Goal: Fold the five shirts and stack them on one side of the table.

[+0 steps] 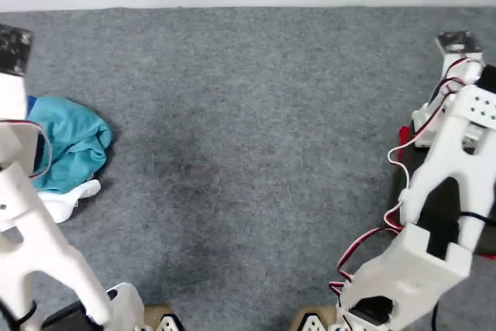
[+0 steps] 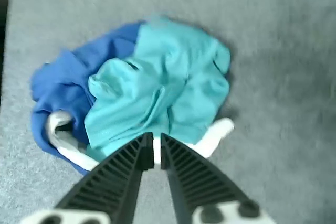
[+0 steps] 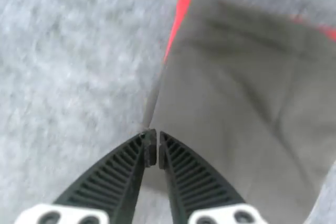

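two so-101 arms sit over a grey carpeted table (image 1: 248, 153). at the left edge lies a crumpled pile of unfolded shirts: a teal shirt (image 2: 163, 93) on top, a blue shirt (image 2: 63, 82) beside and under it, and a white shirt (image 2: 215, 135) poking out below. the left gripper (image 2: 156, 149) hangs over the pile's near edge, jaws drawn to a thin slit with nothing visibly held. at the right edge, a folded dark grey shirt (image 3: 236, 98) lies on a red shirt (image 3: 181, 17). the right gripper (image 3: 154, 148) is at its border, jaws all but closed and empty.
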Robot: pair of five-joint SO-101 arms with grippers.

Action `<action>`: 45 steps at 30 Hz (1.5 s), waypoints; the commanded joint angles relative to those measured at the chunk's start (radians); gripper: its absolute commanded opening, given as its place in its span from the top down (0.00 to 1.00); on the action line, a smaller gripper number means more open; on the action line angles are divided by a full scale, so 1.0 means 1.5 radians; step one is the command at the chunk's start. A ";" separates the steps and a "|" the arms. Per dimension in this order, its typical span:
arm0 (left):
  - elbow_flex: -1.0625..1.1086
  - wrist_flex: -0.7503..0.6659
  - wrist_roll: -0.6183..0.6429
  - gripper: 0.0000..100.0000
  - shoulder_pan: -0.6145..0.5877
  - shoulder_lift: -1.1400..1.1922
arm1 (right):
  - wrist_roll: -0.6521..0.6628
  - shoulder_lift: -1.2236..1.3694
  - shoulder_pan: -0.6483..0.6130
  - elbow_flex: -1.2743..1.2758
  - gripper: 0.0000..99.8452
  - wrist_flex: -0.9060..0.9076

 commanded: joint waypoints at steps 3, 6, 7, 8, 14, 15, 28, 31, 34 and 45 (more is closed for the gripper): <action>0.053 0.011 -0.051 0.79 -0.061 -0.004 | -0.007 -0.090 0.013 -0.003 0.99 0.066; 0.103 0.011 -0.091 0.76 -0.080 0.020 | -0.007 -0.123 0.027 0.037 0.99 0.065; 0.118 0.010 -0.111 0.76 -0.083 0.035 | -0.007 -0.131 0.027 0.055 0.99 0.065; 0.130 0.004 -0.126 0.76 -0.083 0.053 | -0.007 -0.141 0.028 0.074 0.99 0.065; 0.144 -0.095 -0.127 0.76 -0.082 0.153 | -0.006 -0.188 0.040 0.213 0.99 0.065; 0.144 -0.113 -0.124 0.76 -0.081 0.163 | -0.006 -0.195 0.046 0.235 0.99 0.065; 0.144 -0.316 -0.099 0.76 -0.084 0.288 | -0.006 -0.283 0.082 0.381 0.99 0.065; 0.144 -0.356 -0.059 0.76 -0.082 0.311 | -0.006 -0.298 0.081 0.408 0.99 0.065; 0.147 -0.383 -0.047 0.77 -0.072 0.334 | -0.006 -0.319 0.082 0.441 0.99 0.065; 0.140 -0.386 -0.014 0.99 -0.006 0.332 | -0.006 -0.429 0.082 0.528 0.99 0.065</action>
